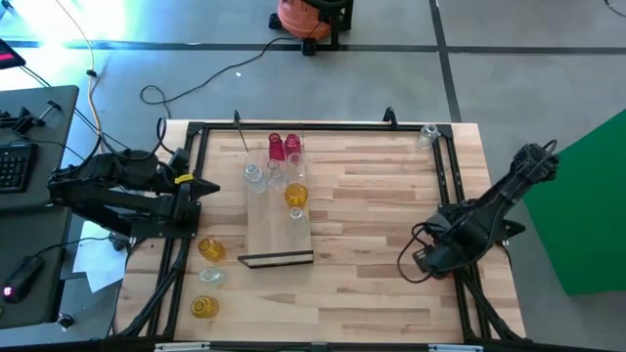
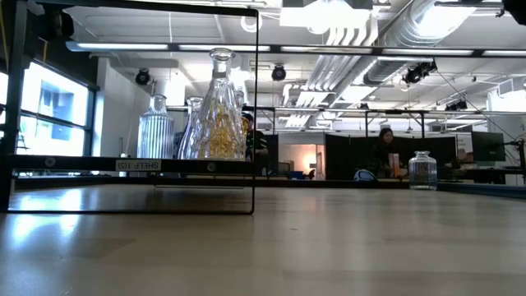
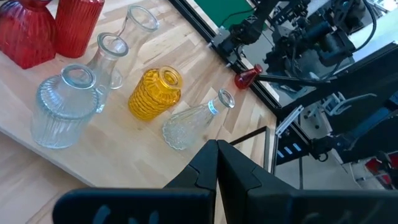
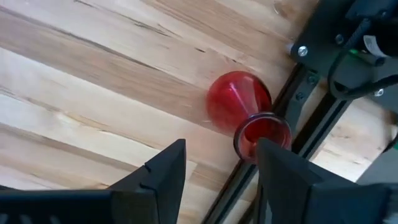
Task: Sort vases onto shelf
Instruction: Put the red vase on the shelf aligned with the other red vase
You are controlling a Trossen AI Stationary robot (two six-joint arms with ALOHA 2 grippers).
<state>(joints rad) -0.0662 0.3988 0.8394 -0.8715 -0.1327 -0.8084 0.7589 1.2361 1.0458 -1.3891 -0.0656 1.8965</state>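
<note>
The light-wood shelf [image 1: 279, 230] lies left of the table's middle, its dark strip [image 1: 276, 259] toward the near edge. On its far half stand two red vases [image 1: 285, 147], clear ones [image 1: 256, 177] and an amber one [image 1: 296, 194]. Two amber vases [image 1: 211, 249] and a clear one [image 1: 209, 278] stand on the table left of the shelf. A further red vase [image 4: 239, 102] stands upright by the right frame rail. My right gripper [image 4: 221, 165] hangs open just above it, and no touch shows. My left gripper [image 3: 217, 165] is shut, left of the shelf.
A clear vase [image 1: 427, 135] stands alone at the far right corner, also in the low view [image 2: 422, 170]. A black frame [image 1: 445, 186] runs along the table's edges. Bare wood [image 1: 372, 205] lies between the shelf and the right arm. A person [image 2: 385, 148] shows in the room behind.
</note>
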